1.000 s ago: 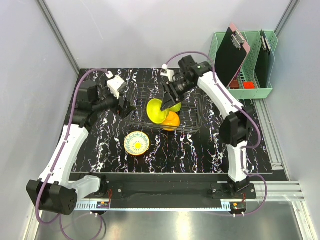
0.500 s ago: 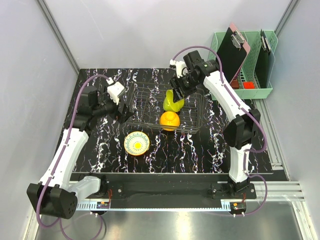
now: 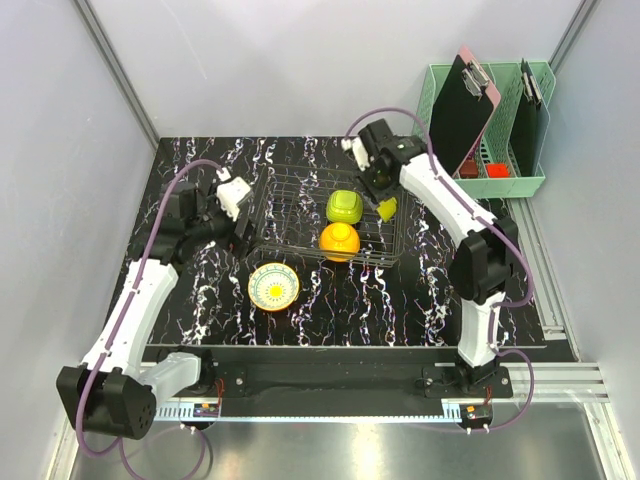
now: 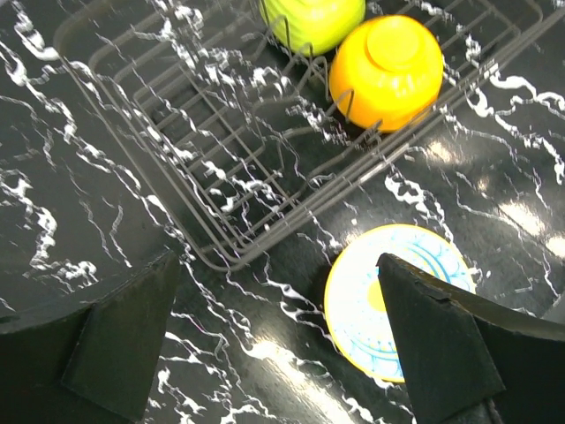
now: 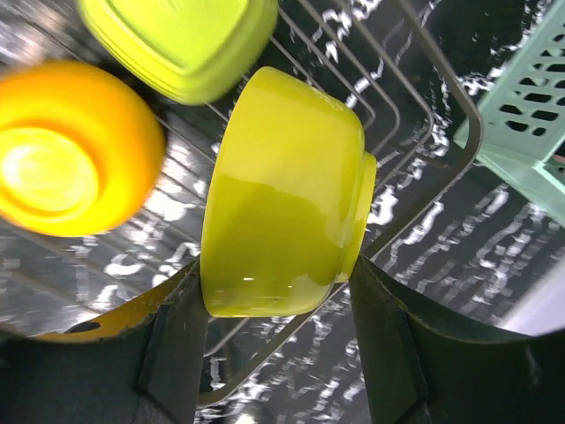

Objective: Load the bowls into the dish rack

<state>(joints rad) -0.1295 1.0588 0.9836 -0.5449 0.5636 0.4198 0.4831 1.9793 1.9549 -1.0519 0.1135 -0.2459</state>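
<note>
— step in hand?
— by the look of it, setting the yellow-green round plastic bowl (image 5: pixel 282 194) into the low metal wire-grid dish rack (image 3: pixel 290 215). held on its side over the right end of the rack, just right of the lime green plastic bowl (image 3: pixel 344 206) and far of the orange plastic bowl (image 3: pixel 340 240), both upside down inside.
— and the right gripper (image 3: pixel 384 200)?
— clamped on the yellow-green bowl at a middling width, one finger against its rim, the other against its base.
— next move?
— probably lowering until the bowl rests on the wires, then letting go. calls for care not to knock the lime green bowl just beside it, nor to catch on the rack's right edge wire.
— left gripper (image 4: pixel 275 265)?
— spread wide, holding nothing and touching nothing. hovering at the left end of the rack, over the black marbled tabletop (image 3: pixel 200 290).
— what else to load?
— the cream-white round bowl with a yellow and blue pattern (image 3: pixel 273 287), upright on the table just near of the rack. likely one for the left arm: dropping over it and closing on its rim. no fifth bowl to be seen here.
</note>
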